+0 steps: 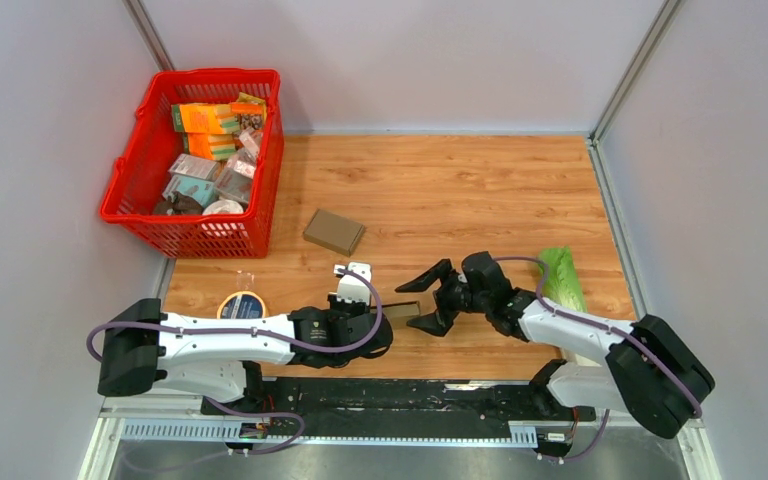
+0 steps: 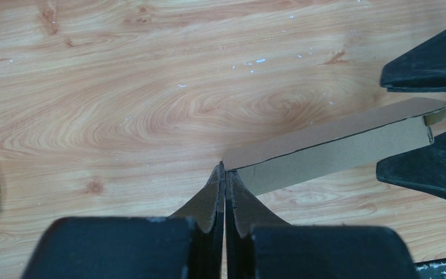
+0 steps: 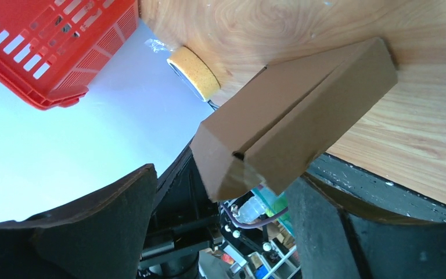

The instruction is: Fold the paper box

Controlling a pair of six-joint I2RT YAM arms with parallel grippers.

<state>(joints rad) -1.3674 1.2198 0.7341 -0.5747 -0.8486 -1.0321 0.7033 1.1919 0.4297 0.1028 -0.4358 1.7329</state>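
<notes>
Left tool (image 2: 225, 174) pinches box (image 2: 337, 148) flap, anchoring it; right tool (image 1: 418, 304) spread around far end, ready to press panels together.

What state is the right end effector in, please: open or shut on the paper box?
Open: the right end effector has fingers spread wide either side of the paper box, which the left end effector pinches.

It was a robotics lab test cell: a wood-grain tabletop (image 1: 480, 190) walled on three sides by plain pale panels (image 1: 410, 60) between aluminium posts (image 1: 635, 65). A black mounting rail (image 1: 410, 395) ran along its near edge, and a red shopping basket (image 1: 215, 238) of packaged goods stood at its far-left corner.
</notes>
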